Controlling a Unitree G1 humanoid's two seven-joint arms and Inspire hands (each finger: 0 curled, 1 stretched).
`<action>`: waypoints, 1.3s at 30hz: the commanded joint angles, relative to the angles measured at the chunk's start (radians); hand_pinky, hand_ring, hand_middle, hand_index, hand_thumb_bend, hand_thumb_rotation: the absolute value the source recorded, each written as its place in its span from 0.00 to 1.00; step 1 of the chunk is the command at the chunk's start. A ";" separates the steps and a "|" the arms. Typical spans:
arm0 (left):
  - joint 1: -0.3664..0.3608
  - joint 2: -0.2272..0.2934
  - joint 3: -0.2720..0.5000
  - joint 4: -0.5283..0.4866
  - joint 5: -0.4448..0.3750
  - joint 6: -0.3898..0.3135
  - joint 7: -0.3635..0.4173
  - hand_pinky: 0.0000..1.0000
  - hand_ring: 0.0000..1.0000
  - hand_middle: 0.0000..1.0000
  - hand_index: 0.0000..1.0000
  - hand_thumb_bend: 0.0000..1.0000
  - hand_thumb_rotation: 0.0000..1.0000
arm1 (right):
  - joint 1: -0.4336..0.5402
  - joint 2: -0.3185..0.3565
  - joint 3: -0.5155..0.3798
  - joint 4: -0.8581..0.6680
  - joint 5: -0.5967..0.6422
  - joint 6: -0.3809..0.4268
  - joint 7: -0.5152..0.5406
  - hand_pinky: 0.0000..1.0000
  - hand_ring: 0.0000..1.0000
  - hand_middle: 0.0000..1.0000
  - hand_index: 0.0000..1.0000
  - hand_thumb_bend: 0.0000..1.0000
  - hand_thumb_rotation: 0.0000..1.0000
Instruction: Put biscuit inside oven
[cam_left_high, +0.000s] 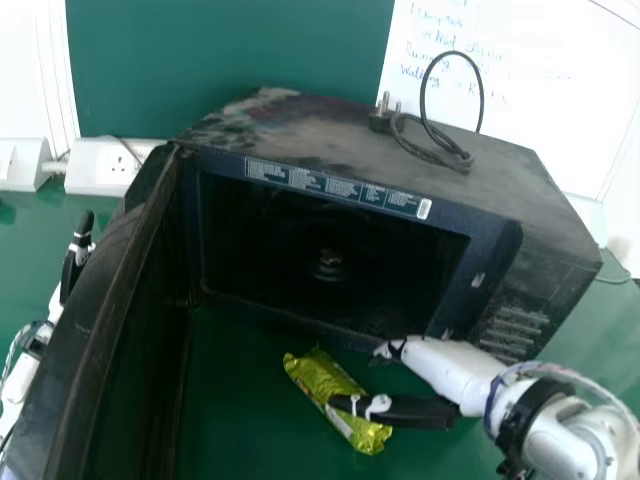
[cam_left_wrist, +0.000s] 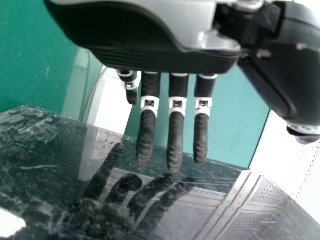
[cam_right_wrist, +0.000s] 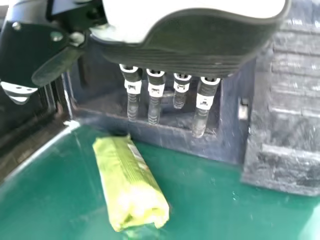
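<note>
Yellow-green biscuit packet lies on the tabletop before the oven; near it the right robot hand, like the left robot hand, has straight fingers, holding nothing; a too-low right thumb could push it away.

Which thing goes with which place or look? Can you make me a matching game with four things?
1. biscuit packet
2. plug
3. door
4. left hand

A. on top of the oven
B. by the door's outer side
C. yellow-green, on the table
D. black and swung open

Right pairs: 1-C, 2-A, 3-D, 4-B
</note>
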 joint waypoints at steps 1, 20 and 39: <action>0.009 0.004 0.006 -0.014 -0.006 0.007 0.000 0.23 0.31 0.41 0.49 0.52 0.08 | -0.041 0.002 0.066 -0.013 -0.035 0.043 0.026 0.79 0.90 0.92 0.90 1.00 0.40; 0.013 0.002 0.001 -0.025 0.004 0.001 0.008 0.23 0.30 0.41 0.49 0.52 0.09 | -0.177 0.139 0.379 0.057 -0.351 0.153 0.189 0.83 0.93 0.94 0.93 1.00 0.30; 0.020 -0.002 -0.004 -0.051 0.014 0.017 0.032 0.23 0.30 0.40 0.49 0.52 0.09 | -0.167 0.393 0.464 0.268 -0.802 0.006 0.371 0.84 0.93 0.94 0.93 1.00 0.32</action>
